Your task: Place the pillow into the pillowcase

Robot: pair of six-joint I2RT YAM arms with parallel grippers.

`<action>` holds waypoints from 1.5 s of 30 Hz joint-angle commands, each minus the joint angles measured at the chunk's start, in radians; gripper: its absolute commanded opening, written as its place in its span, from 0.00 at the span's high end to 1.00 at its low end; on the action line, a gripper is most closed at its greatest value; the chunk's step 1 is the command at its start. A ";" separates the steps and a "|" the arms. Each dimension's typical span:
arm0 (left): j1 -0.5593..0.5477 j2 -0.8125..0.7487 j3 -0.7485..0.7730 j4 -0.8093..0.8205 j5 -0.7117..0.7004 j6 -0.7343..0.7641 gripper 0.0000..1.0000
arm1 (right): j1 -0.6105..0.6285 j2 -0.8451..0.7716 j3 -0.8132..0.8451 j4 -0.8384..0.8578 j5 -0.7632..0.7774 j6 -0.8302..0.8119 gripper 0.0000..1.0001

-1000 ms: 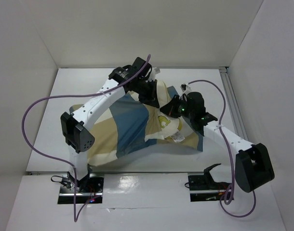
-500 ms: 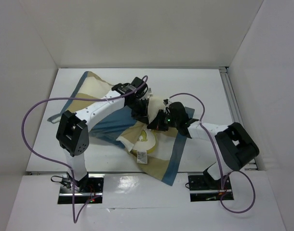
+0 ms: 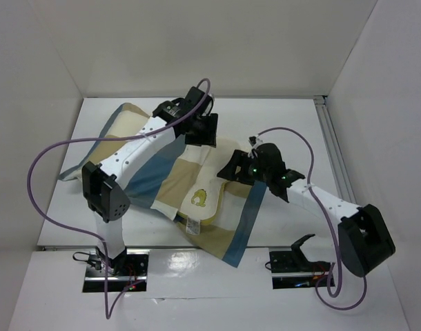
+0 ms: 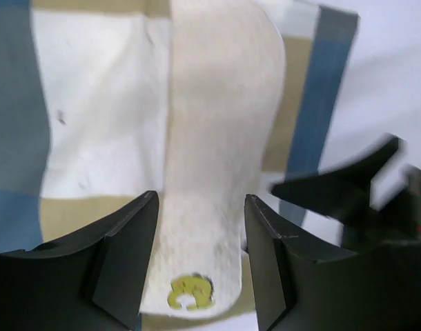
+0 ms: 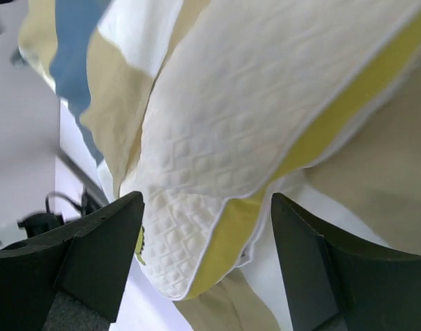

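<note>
Where it shows, pillow (image 5: 224, 131) — quilted cream.

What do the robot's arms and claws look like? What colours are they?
The left arm and right arm are white tubes with chunky black joints. A thin purple cable loops along each. The left claw and right claw are black, each with two wedge-shaped fingers. Tiny green lights glow by the right one.

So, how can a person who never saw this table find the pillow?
On the white table lies a large checked blue, tan and cream pillowcase. The pillow shows at its near edge: quilted cream, with a small yellow logo and a white tag.
</note>
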 commanded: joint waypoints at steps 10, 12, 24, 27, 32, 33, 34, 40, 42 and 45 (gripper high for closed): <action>0.024 0.360 0.344 -0.034 -0.171 0.092 0.29 | -0.198 -0.117 -0.055 0.077 -0.064 0.117 0.18; 0.024 0.382 0.344 -0.034 -0.171 0.101 0.29 | -0.210 -0.082 -0.055 0.098 -0.085 0.140 0.18; 0.004 0.416 0.283 -0.022 -0.275 0.124 0.71 | -0.229 0.151 -0.074 0.374 -0.196 0.236 0.17; 0.004 0.416 0.292 -0.032 -0.275 0.124 1.00 | -0.187 0.218 -0.037 0.400 -0.187 0.226 0.22; 0.004 0.356 0.301 -0.045 -0.144 0.124 1.00 | -0.144 0.388 0.093 0.410 -0.186 0.166 0.75; 0.004 0.322 0.301 -0.036 -0.099 0.133 1.00 | -0.131 0.401 0.110 0.428 -0.205 0.166 0.92; 0.004 0.301 0.301 -0.035 -0.005 0.133 1.00 | -0.130 0.401 0.121 0.469 -0.223 0.178 1.00; -0.040 0.123 0.271 0.119 0.309 0.037 1.00 | 0.017 0.297 0.139 0.497 -0.128 0.230 1.00; -0.053 0.100 0.246 0.149 0.386 -0.027 1.00 | 0.017 0.364 0.170 0.488 -0.117 0.201 1.00; -0.062 0.043 0.180 0.195 0.386 -0.052 1.00 | -0.014 0.426 0.150 0.552 -0.145 0.213 1.00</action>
